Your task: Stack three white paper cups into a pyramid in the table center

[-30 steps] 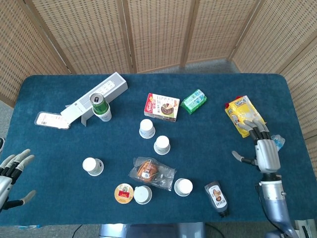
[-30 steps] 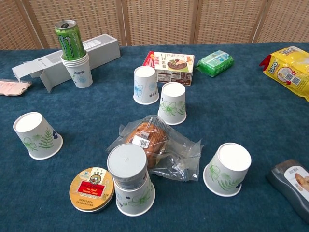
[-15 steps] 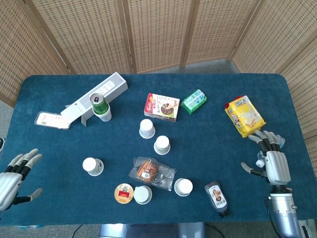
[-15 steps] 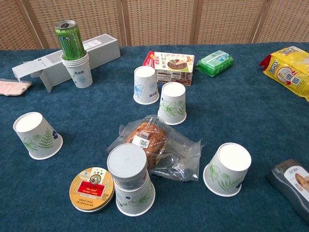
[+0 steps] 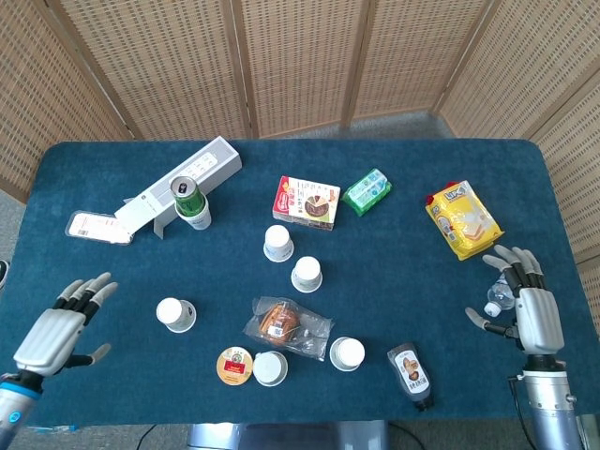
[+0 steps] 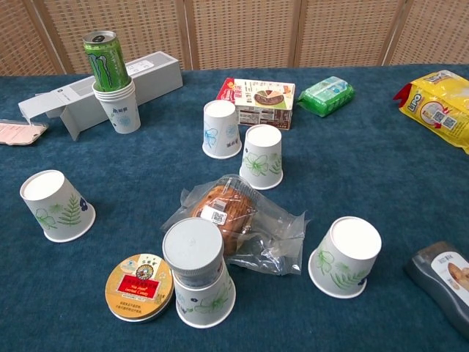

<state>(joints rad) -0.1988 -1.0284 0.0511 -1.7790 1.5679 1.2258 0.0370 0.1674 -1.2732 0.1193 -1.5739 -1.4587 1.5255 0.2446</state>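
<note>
Several white paper cups stand upside down on the blue table. Two sit close together near the middle, one (image 5: 278, 243) (image 6: 222, 130) behind the other (image 5: 307, 274) (image 6: 263, 156). Another (image 5: 174, 314) (image 6: 56, 206) is at the left and one (image 5: 347, 353) (image 6: 345, 257) at the front right. A further cup (image 5: 270, 368) (image 6: 204, 292) at the front carries a grey lid. My left hand (image 5: 64, 326) hovers open at the table's left front edge. My right hand (image 5: 528, 309) is open at the right edge. Neither hand shows in the chest view.
A green can (image 5: 186, 196) (image 6: 107, 61) stands in stacked cups beside a grey box (image 5: 184, 184). A wrapped bun (image 5: 284, 324) (image 6: 234, 218), round tin (image 5: 235, 366) (image 6: 141, 287), snack box (image 5: 306, 202), green packet (image 5: 367, 191), yellow bag (image 5: 462, 219) and dark sauce bottle (image 5: 412, 373) lie around.
My left hand has moved right and forward onto the table's edge. My right hand has drawn back toward the front right, away from the yellow bag. The cups have not moved.
</note>
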